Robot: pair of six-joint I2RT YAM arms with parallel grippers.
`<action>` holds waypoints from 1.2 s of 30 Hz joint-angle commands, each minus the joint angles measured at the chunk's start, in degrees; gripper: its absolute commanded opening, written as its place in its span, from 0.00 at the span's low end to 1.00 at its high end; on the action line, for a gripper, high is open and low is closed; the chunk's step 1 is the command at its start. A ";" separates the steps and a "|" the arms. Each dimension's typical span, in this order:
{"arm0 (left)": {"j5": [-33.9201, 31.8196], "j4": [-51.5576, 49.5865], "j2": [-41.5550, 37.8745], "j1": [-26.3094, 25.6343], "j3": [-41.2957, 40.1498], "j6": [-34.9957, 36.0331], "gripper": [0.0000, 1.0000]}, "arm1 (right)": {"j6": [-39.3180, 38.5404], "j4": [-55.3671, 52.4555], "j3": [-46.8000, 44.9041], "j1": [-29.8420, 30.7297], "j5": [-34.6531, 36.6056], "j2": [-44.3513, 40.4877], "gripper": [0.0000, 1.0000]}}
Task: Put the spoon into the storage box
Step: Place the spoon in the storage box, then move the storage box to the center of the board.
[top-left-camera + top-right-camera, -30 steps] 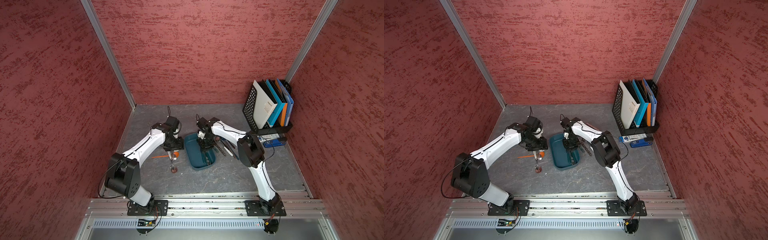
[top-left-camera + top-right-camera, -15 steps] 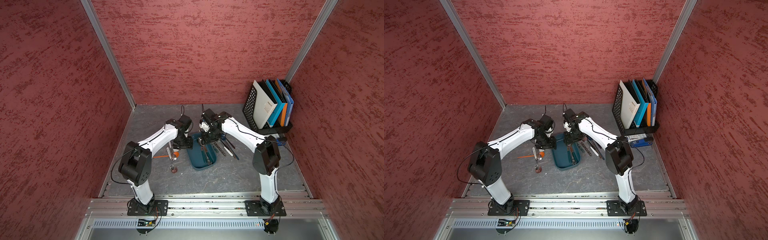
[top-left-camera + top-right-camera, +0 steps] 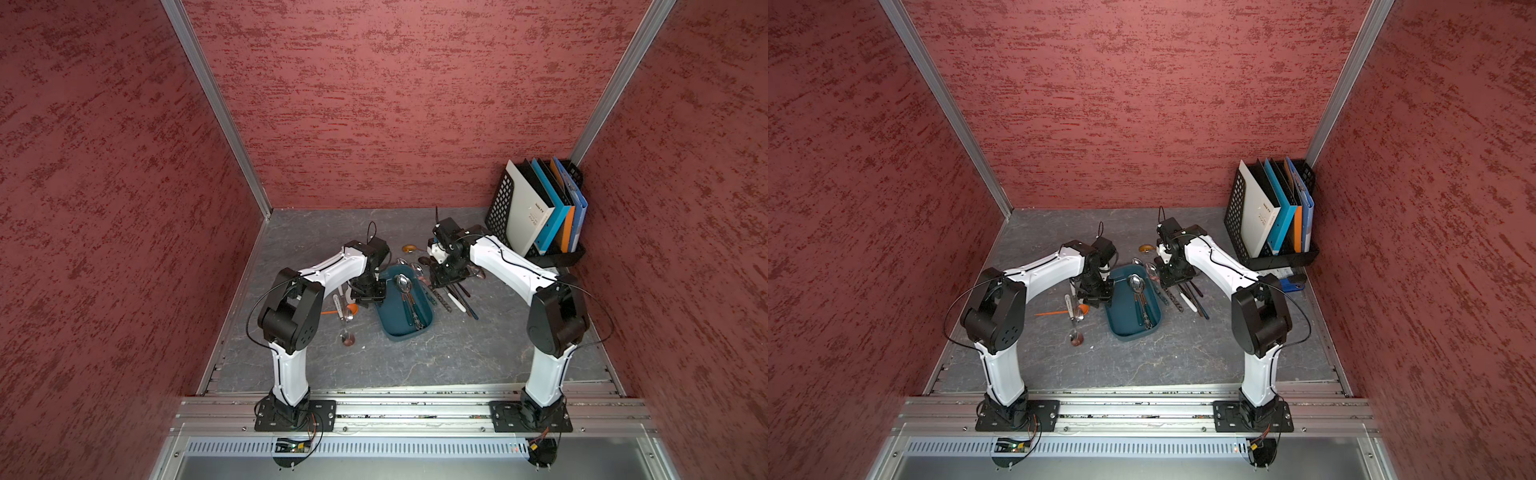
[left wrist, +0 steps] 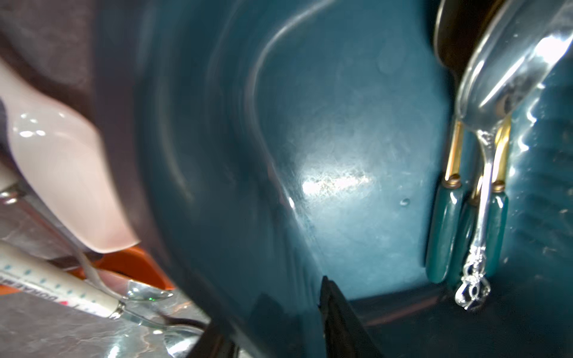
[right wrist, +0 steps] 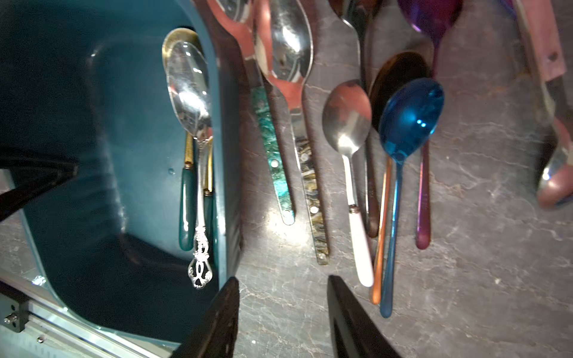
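Note:
The dark teal storage box (image 3: pixel 390 320) (image 3: pixel 1121 316) sits mid-table. A silver spoon (image 5: pixel 192 102) (image 4: pixel 483 201) lies inside on green-handled spoons (image 5: pixel 187 210). My left gripper (image 3: pixel 368 296) (image 4: pixel 273 313) straddles the box's left wall (image 4: pixel 217 186), one finger inside and one outside, closing on it. My right gripper (image 3: pixel 446 280) (image 5: pixel 283 285) hangs open and empty just off the box's right rim (image 5: pixel 228 155). It is over the near ends of a row of several spoons, among them a blue spoon (image 5: pixel 406 124) and a white-handled spoon (image 5: pixel 350 124).
Left of the box lie a white-handled spoon (image 3: pixel 1070 303), an orange spoon (image 3: pixel 1059 311) and a small copper spoon (image 3: pixel 1076 338). Another copper spoon (image 3: pixel 409 248) lies behind the box. A black mesh file rack (image 3: pixel 500 199) with folders stands at the back right.
My left gripper moved right to the box's left wall and narrowed its jaws around it. My right gripper left the box and moved right over the row of spoons.

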 commanded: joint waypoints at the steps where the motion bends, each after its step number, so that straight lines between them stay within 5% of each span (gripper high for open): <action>1: -0.26 -1.22 -0.33 1.09 -0.13 0.91 0.35 | -2.15 3.23 -0.85 0.33 0.44 -0.36 0.49; 19: -1.30 -1.97 -5.05 5.26 -6.43 10.09 0.25 | -1.83 9.76 -2.54 0.61 -2.78 6.68 0.43; 26: 1.43 -1.91 -9.54 4.79 -5.90 9.66 0.53 | -3.56 10.99 -2.58 1.70 -2.54 8.15 0.37; 36: 0.72 -1.53 -17.39 4.74 -7.10 5.91 0.62 | -5.01 10.74 -1.95 2.74 -0.60 10.05 0.32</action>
